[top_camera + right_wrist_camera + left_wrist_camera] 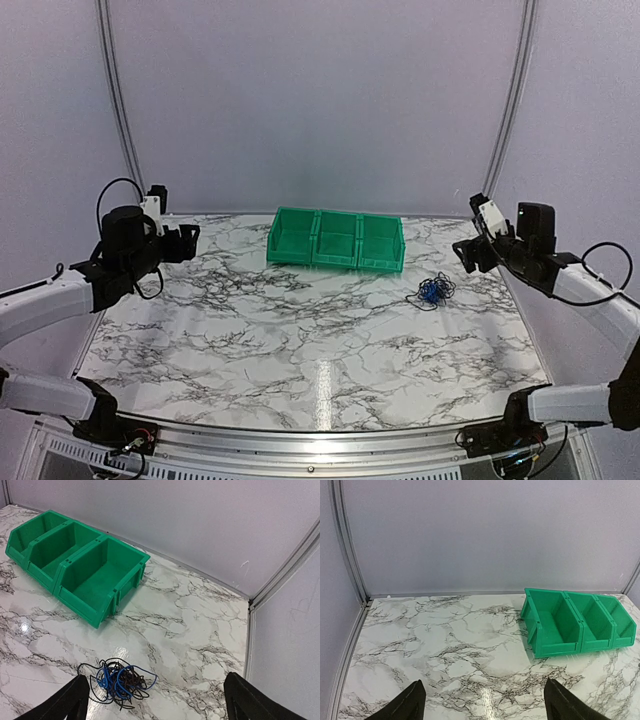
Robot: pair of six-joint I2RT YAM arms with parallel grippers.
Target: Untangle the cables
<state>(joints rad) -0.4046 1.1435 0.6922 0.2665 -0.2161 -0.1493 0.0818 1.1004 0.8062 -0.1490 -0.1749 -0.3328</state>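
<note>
The cables (433,290) lie as one small knotted clump of black and blue wires on the marble table, right of centre, in front of the green bins. In the right wrist view the clump (117,681) sits low and left, just inside the left fingertip. My right gripper (468,256) is open and empty, raised above the table's right side, behind and to the right of the clump; its midpoint shows in its own view (157,705). My left gripper (190,240) is open and empty, raised over the far left of the table (482,705), far from the clump.
A row of three joined green bins (336,240) stands at the back centre, all empty; it also shows in the left wrist view (577,622) and the right wrist view (75,562). Grey walls close in the table at the back and sides.
</note>
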